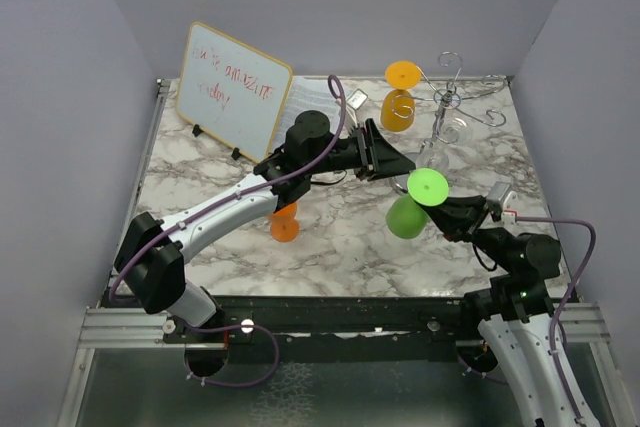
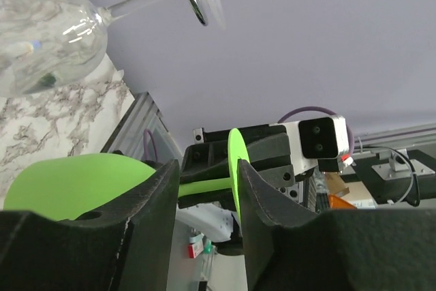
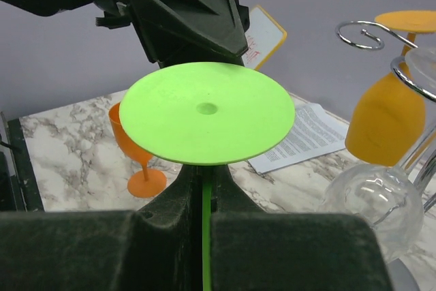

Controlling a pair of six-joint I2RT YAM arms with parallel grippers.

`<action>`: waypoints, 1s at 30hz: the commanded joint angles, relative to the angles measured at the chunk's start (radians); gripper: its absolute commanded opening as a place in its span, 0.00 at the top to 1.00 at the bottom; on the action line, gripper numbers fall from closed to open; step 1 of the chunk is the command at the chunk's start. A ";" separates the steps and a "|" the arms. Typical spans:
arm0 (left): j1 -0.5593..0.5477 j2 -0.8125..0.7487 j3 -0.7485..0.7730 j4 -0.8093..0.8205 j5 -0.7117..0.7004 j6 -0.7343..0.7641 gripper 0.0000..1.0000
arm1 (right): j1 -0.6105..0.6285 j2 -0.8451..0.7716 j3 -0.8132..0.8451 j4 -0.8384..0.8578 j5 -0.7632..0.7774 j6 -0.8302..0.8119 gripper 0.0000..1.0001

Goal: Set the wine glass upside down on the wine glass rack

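Note:
The green wine glass [image 1: 407, 215] hangs upside down over the table's right half, round foot [image 3: 208, 110] up. My right gripper [image 3: 204, 170] is shut on its thin stem [image 3: 206, 236] just under the foot. My left gripper [image 1: 398, 161] reaches in from the left. Its jaws stand part-way apart at the glass [image 2: 75, 182], and in the left wrist view the stem [image 2: 204, 185] crosses their gap while the foot's edge lies against one finger [image 2: 272, 209]. The chrome wine glass rack [image 1: 450, 97] stands at the back right, apart from the green glass.
An orange glass [image 1: 399, 107] and a clear glass [image 1: 456, 133] hang upside down on the rack. Another orange glass [image 1: 285, 223] stands upright on the marble under the left arm. A whiteboard [image 1: 235, 87] leans at the back left, and a paper sheet [image 3: 306, 138] lies near the rack.

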 commanded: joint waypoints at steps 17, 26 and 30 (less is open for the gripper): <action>-0.011 -0.046 -0.024 0.022 0.197 0.085 0.81 | 0.006 0.052 0.034 0.008 -0.091 -0.096 1.00; -0.001 -0.084 -0.003 -0.007 0.166 0.124 1.00 | 0.006 0.084 0.077 -0.045 -0.087 -0.026 0.55; 0.017 -0.108 0.031 -0.107 0.058 0.172 1.00 | 0.006 0.044 0.073 -0.051 -0.071 -0.008 0.44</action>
